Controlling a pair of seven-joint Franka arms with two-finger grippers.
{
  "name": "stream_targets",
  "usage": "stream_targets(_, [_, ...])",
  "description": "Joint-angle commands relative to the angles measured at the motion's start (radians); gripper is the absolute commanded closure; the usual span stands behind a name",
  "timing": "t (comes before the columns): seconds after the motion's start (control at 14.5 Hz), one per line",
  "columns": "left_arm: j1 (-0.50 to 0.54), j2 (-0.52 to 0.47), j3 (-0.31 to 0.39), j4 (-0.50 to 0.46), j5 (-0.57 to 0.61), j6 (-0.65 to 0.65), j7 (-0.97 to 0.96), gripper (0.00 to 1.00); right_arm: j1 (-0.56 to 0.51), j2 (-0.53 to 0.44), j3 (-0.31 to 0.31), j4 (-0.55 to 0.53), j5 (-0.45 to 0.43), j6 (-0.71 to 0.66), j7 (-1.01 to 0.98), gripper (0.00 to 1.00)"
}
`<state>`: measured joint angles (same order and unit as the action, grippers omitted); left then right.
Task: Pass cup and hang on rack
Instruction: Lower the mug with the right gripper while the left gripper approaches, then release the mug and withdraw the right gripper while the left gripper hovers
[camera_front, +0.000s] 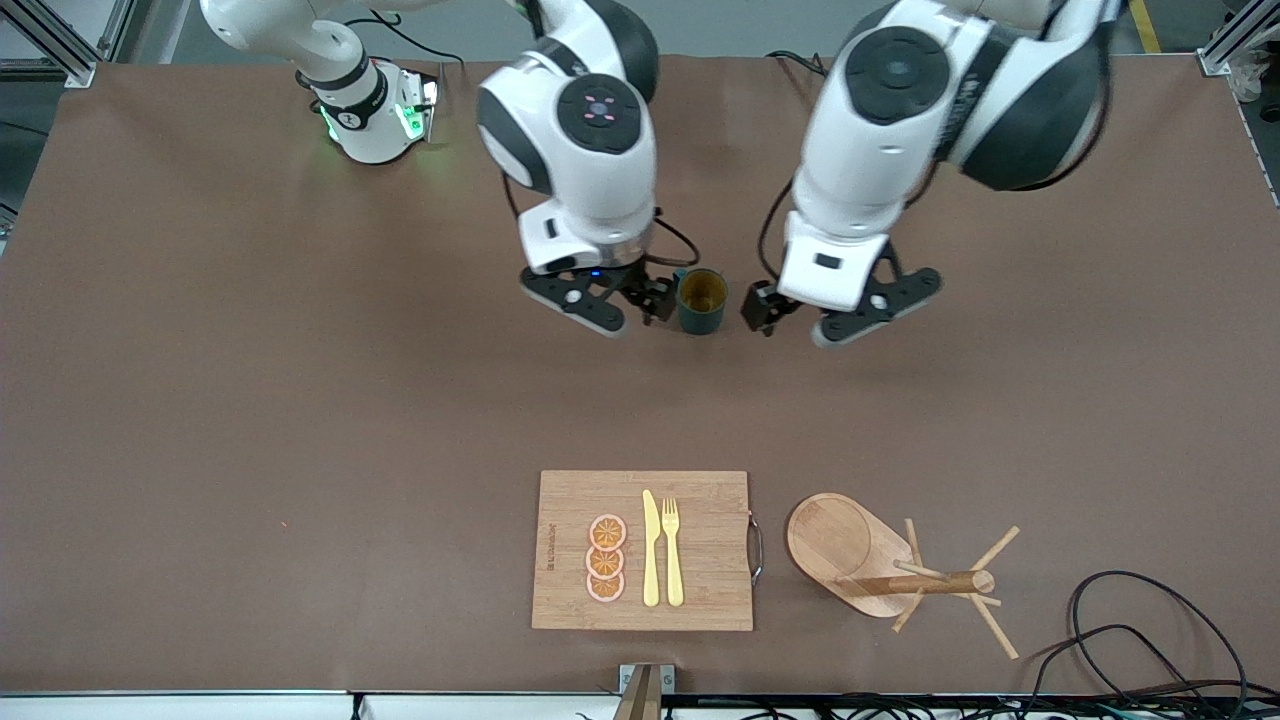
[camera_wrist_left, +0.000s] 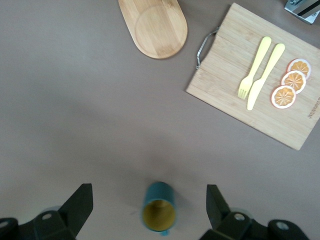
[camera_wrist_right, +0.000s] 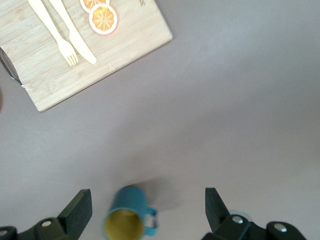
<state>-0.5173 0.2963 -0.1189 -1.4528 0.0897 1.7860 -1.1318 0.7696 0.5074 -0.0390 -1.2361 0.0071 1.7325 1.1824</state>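
both jaws stand wide apart, right gripper (camera_front: 640, 300) and left gripper (camera_front: 790, 318) flanking the upright cup (camera_front: 701, 301) on the table's middle, apparently positioned for the handover, with the rack (camera_front: 880, 565) standing upright near the front edge.

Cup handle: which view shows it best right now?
The right wrist view: the cup shows its loop handle clearly. The front view shows the cup without a clear handle; in the left wrist view the handle barely shows.
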Motion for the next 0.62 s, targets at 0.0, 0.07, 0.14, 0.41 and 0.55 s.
stream_targets(0.0, [-0.047, 0.006, 0.004, -0.052, 0.056, 0.073, -0.132, 0.00, -0.053, -0.096, 0.011, -0.103, -0.039, -0.019, -0.169, 0.00])
stream_targets(0.07, [-0.049, 0.006, 0.002, -0.058, 0.061, 0.075, -0.141, 0.00, -0.076, -0.113, 0.011, -0.106, -0.061, -0.042, -0.235, 0.00])
stream_targets(0.14, [-0.047, 0.001, -0.001, -0.064, 0.061, 0.072, -0.143, 0.00, -0.108, -0.140, 0.011, -0.123, -0.062, -0.050, -0.304, 0.00])
stream_targets(0.41, [-0.104, 0.006, -0.004, -0.101, 0.088, 0.078, -0.252, 0.00, -0.248, -0.301, 0.011, -0.303, -0.064, -0.010, -0.532, 0.00])
stream_targets(0.55, [-0.159, 0.003, -0.004, -0.154, 0.140, 0.090, -0.311, 0.00, -0.320, -0.407, 0.011, -0.466, -0.067, 0.076, -0.643, 0.00])
